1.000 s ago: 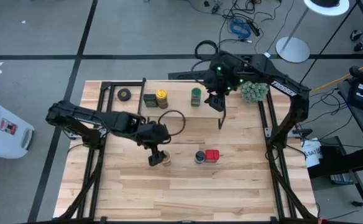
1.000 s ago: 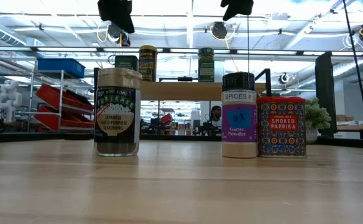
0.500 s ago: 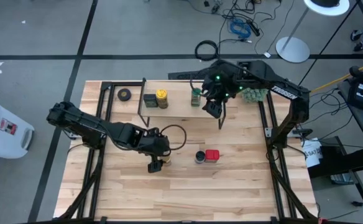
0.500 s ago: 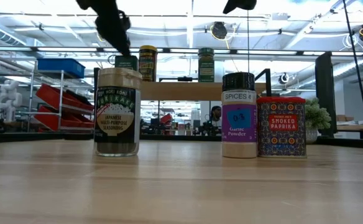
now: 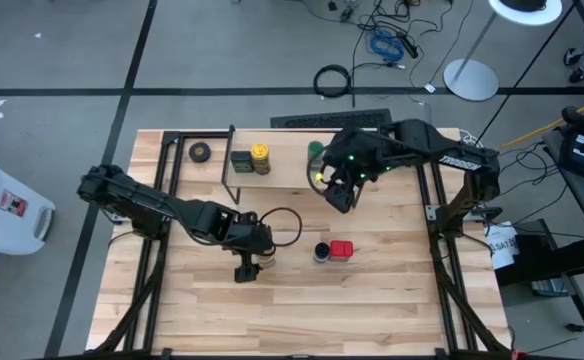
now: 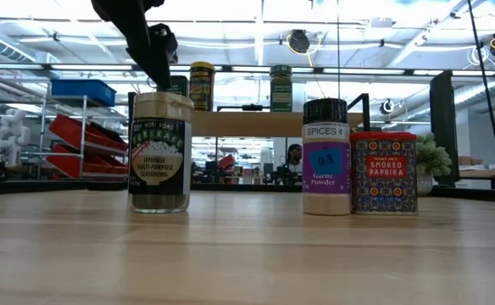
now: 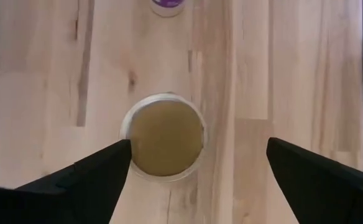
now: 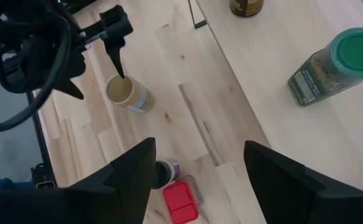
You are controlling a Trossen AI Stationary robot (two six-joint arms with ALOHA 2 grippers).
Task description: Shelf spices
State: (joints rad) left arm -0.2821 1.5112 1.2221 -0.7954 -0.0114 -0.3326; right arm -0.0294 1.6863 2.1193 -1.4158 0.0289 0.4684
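The tan-lidded jar [image 5: 265, 260] [image 6: 158, 152] stands upright on the table near its middle. My left gripper [image 5: 244, 268] [image 7: 198, 149] is open and hovers just above it, pointing down. One finger [image 6: 152, 55] ends right over the lid [image 7: 166, 138]. The black-lidded jar [image 5: 321, 252] and the red square tin [image 5: 341, 249] stand side by side to the right. On the shelf's wooden board [image 5: 287, 172] stand the dark boxy tin [image 5: 241, 160], the yellow-lidded jar [image 5: 260, 158] and the green-lidded jar [image 8: 337, 62]. My right gripper [image 5: 338, 195] [image 8: 200, 171] is open in the air before the shelf.
A black tape roll [image 5: 200, 151] lies at the table's far left, beside the shelf. Black frame rails [image 5: 152, 270] run along both table sides. Bare wood lies toward the near edge [image 5: 302, 320].
My left gripper has come down toward the tan-lidded jar and shifted slightly toward the near edge. My right gripper has drawn back from the green-lidded jar on the shelf, moving toward the near edge and a little left. No jar or tin has moved.
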